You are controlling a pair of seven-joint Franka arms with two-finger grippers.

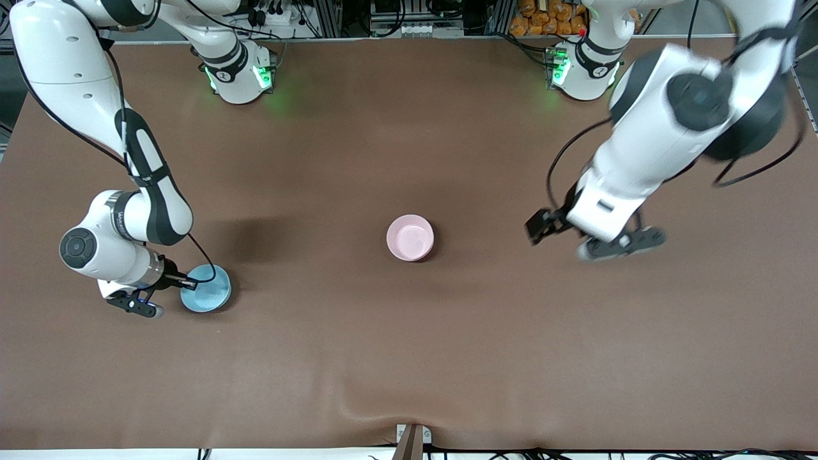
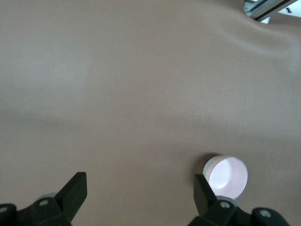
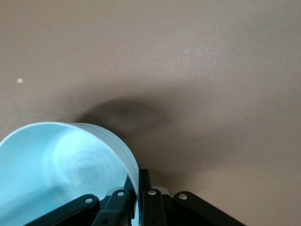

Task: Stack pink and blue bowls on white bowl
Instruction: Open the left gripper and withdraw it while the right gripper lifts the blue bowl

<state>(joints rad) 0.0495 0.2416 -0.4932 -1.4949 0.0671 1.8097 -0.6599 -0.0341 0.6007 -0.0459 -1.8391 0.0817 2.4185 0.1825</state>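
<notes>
The light blue bowl is at the right arm's end of the table, low at the cloth. My right gripper is shut on its rim, one finger inside and one outside. The right wrist view shows the blue bowl pinched at my right gripper. The pink bowl stands upright at the table's middle. My left gripper is open and empty, up over bare cloth toward the left arm's end. In the left wrist view my left gripper is open and the pink bowl lies beside one finger. No separate white bowl shows.
The brown cloth covers the whole table, with a ridge near the front camera's edge. The two arm bases stand along the table edge farthest from the front camera. Racks and cables lie past that edge.
</notes>
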